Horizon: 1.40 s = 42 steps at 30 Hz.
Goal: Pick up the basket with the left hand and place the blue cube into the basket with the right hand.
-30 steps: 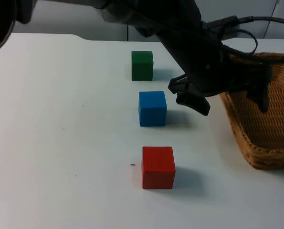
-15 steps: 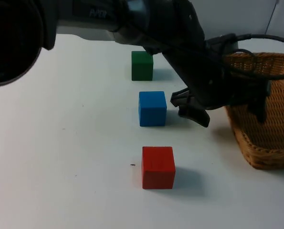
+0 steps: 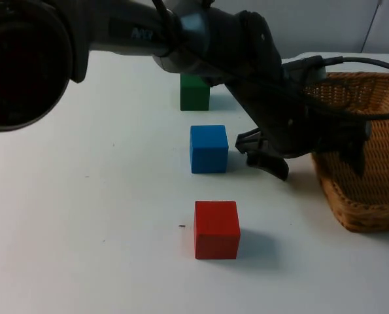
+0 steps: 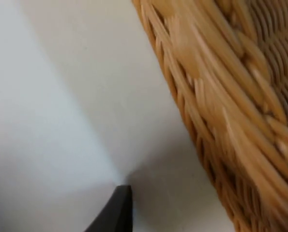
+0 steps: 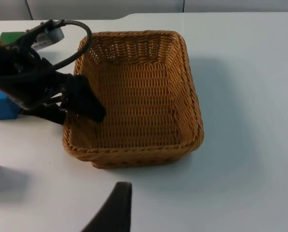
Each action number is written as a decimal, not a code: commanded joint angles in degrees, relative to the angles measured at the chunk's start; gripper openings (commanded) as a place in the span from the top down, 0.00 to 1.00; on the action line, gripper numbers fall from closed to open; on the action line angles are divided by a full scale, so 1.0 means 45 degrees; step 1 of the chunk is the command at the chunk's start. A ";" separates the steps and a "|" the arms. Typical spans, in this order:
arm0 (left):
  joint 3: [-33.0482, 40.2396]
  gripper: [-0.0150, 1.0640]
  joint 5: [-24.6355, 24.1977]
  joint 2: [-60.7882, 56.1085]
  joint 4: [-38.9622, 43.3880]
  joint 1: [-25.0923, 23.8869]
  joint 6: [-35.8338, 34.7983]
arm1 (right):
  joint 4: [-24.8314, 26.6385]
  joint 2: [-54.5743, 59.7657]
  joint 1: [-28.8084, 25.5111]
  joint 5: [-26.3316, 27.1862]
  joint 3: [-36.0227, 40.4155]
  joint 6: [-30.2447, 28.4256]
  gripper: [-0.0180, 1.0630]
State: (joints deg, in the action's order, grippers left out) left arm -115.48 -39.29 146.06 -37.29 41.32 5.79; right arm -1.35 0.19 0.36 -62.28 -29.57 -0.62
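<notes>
The wicker basket (image 3: 367, 219) stands on the white table at the right. My left gripper (image 3: 314, 159) is open and straddles the basket's left rim, with one finger (image 3: 270, 162) outside it and the other finger (image 3: 355, 149) inside. The left wrist view has the woven basket wall (image 4: 221, 121) close up beside a black fingertip (image 4: 117, 208). The blue cube (image 3: 208, 148) rests just left of that gripper, untouched. In the right wrist view the basket (image 5: 134, 154), the left gripper (image 5: 71, 111) on its rim and the blue cube (image 5: 1, 104) lie ahead of my right gripper's fingertip (image 5: 115, 205), which waits well back from them.
A green cube (image 3: 195, 91) sits behind the blue one and a red cube (image 3: 216, 229) in front of it, all three in a row. The left arm (image 3: 201, 39) crosses above the green cube. The table's left half is bare white surface.
The left arm has reached further in and its gripper has sunk slightly toward the basket's left rim. Cubes and basket have stayed where they were.
</notes>
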 commanded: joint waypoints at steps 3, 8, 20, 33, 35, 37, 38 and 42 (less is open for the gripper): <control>-0.0097 0.02 -0.0004 0.0066 0.0004 0.0302 -0.0053 | -0.0131 -0.0042 -0.0080 0.0117 0.0091 0.0055 0.02; -0.0097 0.05 -0.0030 0.0066 0.0050 0.0398 -0.0098 | -0.0154 -0.0042 -0.0080 0.0117 0.0091 0.0138 0.02; -0.0097 0.99 0.0555 0.0066 -0.0501 0.0398 -0.0744 | -0.0212 -0.0042 -0.0080 0.0117 0.0091 0.0138 0.02; -0.0097 0.99 -0.0075 -0.1446 0.0627 0.0219 -0.1846 | -0.0212 -0.0042 -0.0080 0.0117 0.0091 0.0138 0.02; -0.0097 0.99 -0.0531 -0.2059 0.1314 0.0011 -0.1996 | -0.0212 -0.0042 -0.0080 0.0117 0.0091 0.0138 0.02; -0.0097 0.99 -0.1189 -0.2709 0.1912 -0.0388 -0.2286 | -0.0212 -0.0042 -0.0080 0.0117 0.0091 0.0138 0.02; -0.0097 0.99 -0.1189 -0.2709 0.1912 -0.0388 -0.2286 | -0.0212 -0.0042 -0.0080 0.0117 0.0091 0.0138 0.02; 0.0330 0.99 -0.1625 -0.3996 0.1876 -0.1339 -0.2426 | -0.0212 -0.0042 -0.0080 0.0117 0.0091 0.0138 0.02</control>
State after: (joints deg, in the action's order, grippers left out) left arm -114.32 -46.86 130.54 -28.05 36.38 -4.46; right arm -1.99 0.19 0.36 -62.28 -29.57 0.00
